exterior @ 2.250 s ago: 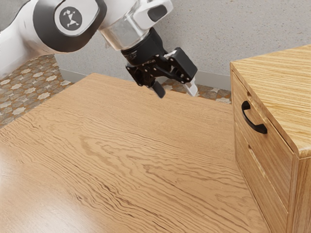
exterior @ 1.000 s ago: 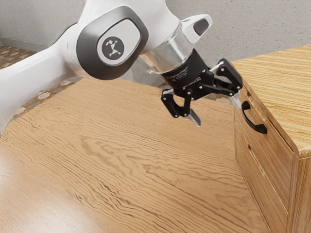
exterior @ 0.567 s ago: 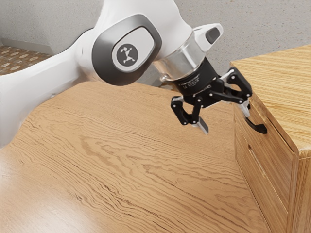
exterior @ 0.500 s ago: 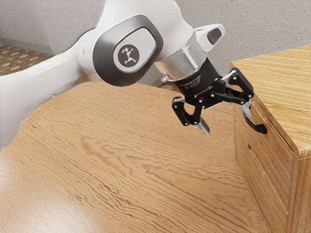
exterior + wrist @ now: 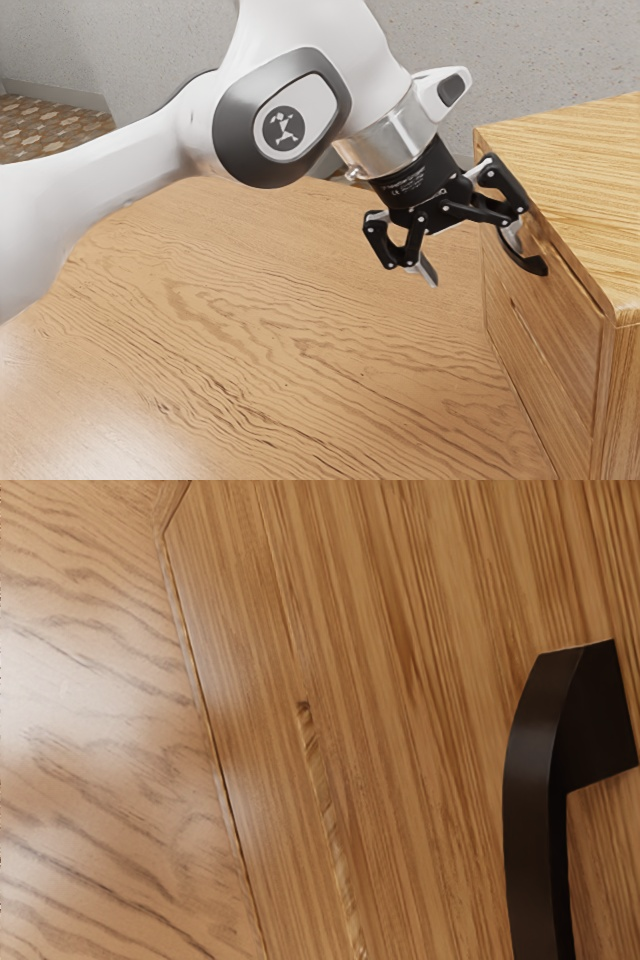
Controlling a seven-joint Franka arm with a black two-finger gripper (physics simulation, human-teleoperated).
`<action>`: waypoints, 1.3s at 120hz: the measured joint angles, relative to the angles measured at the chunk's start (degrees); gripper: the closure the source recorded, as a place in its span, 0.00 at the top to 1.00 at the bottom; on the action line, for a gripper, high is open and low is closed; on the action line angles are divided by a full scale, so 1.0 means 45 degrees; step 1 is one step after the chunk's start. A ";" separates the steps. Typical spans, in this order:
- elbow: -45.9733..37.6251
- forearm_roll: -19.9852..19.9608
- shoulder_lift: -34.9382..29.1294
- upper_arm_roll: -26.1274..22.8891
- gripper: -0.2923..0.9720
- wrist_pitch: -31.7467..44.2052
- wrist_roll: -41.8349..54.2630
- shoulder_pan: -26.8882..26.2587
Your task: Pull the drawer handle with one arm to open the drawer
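The drawer handle (image 5: 532, 263), a black curved bar, sits on the upper drawer front (image 5: 545, 320) of the wooden cabinet (image 5: 580, 170), which stands on the wooden table (image 5: 250, 330) at the exterior view's right. The gripper (image 5: 470, 250) hangs just in front of it, released and grasping nothing. Its fingers (image 5: 514, 234) are spread wide, one by the bar's upper end, though whether that one touches the bar is hard to tell.
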 joint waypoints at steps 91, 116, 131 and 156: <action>-0.1035 0.0122 -0.1058 0.0086 0.77 0.0005 -0.0153 0.0125; -0.1519 0.0163 -0.1545 0.0088 0.77 0.0007 -0.0173 0.0282; -0.1859 0.0229 -0.1910 0.0089 0.77 0.0007 -0.0189 0.0387; -0.2229 0.0312 -0.2247 0.0113 0.77 0.0008 -0.0206 0.0452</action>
